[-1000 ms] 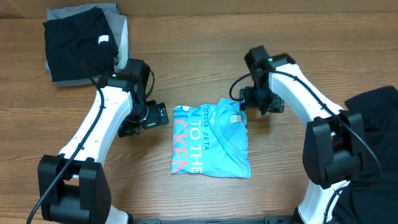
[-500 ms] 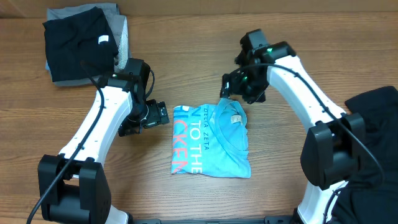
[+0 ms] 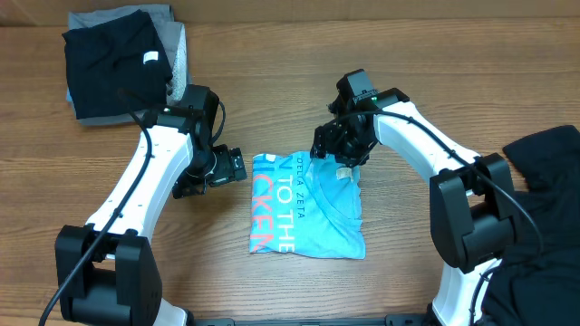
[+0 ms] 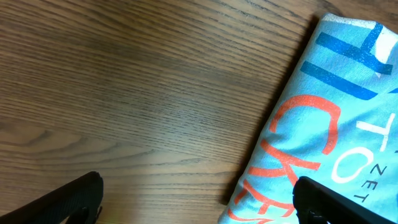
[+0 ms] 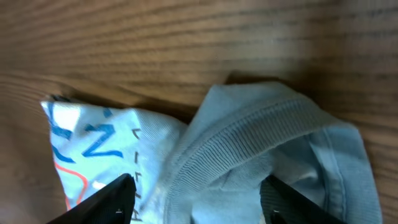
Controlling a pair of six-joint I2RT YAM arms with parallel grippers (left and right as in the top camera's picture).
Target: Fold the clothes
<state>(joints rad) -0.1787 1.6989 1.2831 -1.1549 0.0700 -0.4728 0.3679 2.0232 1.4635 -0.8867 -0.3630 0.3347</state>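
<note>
A light blue T-shirt (image 3: pixel 308 206) with coral and dark lettering lies folded at the table's middle. My left gripper (image 3: pixel 237 167) is open at the shirt's top left edge; in the left wrist view (image 4: pixel 199 202) one finger is over the wood and the other over the coral lettering (image 4: pixel 311 149). My right gripper (image 3: pixel 335 152) is open just above the shirt's top right corner; in the right wrist view (image 5: pixel 199 202) its fingers straddle the ribbed collar (image 5: pixel 249 146). A black garment (image 3: pixel 113 62) lies on a grey one (image 3: pixel 178 45) at the far left.
A dark garment heap (image 3: pixel 544 208) lies at the right edge, beside the right arm's base. Bare wooden table (image 3: pixel 272 81) surrounds the shirt.
My right gripper has swung left and down from beside the shirt to over its collar corner. The left arm and the shirt have not moved.
</note>
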